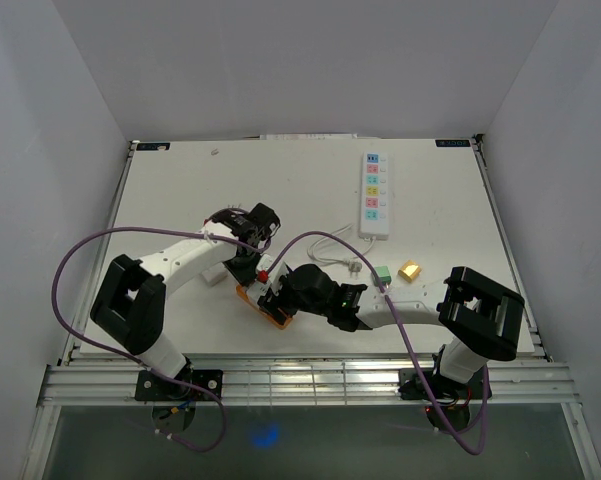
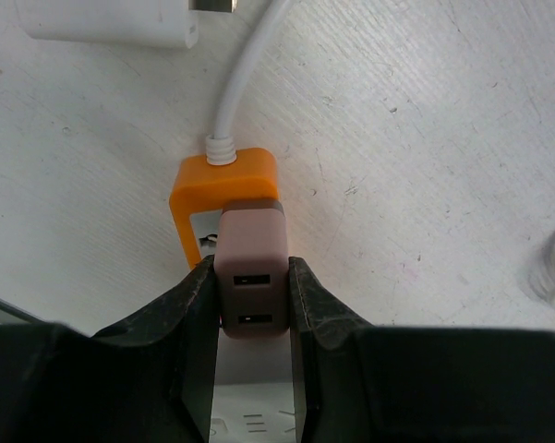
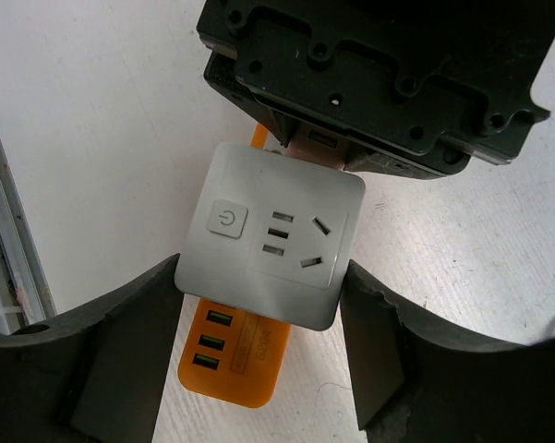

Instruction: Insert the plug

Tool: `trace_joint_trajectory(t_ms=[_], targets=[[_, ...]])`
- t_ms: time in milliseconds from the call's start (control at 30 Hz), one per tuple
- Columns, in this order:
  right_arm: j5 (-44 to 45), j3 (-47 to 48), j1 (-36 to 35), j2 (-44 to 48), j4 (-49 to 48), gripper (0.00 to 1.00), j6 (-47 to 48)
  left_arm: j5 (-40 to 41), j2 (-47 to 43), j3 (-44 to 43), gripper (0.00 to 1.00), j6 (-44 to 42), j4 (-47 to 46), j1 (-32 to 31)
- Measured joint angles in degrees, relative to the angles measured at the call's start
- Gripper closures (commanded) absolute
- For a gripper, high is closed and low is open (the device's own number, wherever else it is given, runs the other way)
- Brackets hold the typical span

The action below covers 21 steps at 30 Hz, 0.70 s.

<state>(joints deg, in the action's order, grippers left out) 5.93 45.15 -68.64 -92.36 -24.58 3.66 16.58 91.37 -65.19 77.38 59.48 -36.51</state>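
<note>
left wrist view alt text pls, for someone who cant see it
The left gripper is shut on a dusty-pink charger with two USB ports, its far end against an orange socket block on the white table. A white cable leaves the block toward the top of the frame.

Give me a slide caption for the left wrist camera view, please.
Left gripper clamps a pink two-port USB charger against the orange socket block with its white cable.
</note>
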Motion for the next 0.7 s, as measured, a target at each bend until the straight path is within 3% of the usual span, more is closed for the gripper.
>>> trace_joint_trajectory(t_ms=[67, 333, 467, 500, 600, 700], targets=[[0.2, 0.0, 0.0, 0.0, 0.0, 0.5, -0.2, 0.1, -0.2, 0.2, 0.81, -0.9, -0.6, 0.0], [0.4, 0.0, 0.0, 0.0, 0.0, 0.5, -0.4, 0.2, -3.5, 3.7, 0.75, -3.7, -5.0, 0.0], [0.7, 0.0, 0.0, 0.0, -0.1, 0.5, -0.5, 0.2, -3.7, 4.0, 0.61, -4.7, -5.8, 0.0], [0.8, 0.0, 0.0, 0.0, -0.1, 0.5, -0.5, 0.2, -3.7, 4.0, 0.5, -4.8, -5.9, 0.0], [0.6, 0.0, 0.1, 0.0, -0.2, 0.5, 0.0, 0.0, -3.7, 4.3, 0.35, -6.1, -6.6, -0.3], [0.5, 0.0, 0.2, -0.2, -0.6, 0.5, 0.6, -1.0, -3.7, 4.5, 0.32, -7.0, -6.9, -0.8]])
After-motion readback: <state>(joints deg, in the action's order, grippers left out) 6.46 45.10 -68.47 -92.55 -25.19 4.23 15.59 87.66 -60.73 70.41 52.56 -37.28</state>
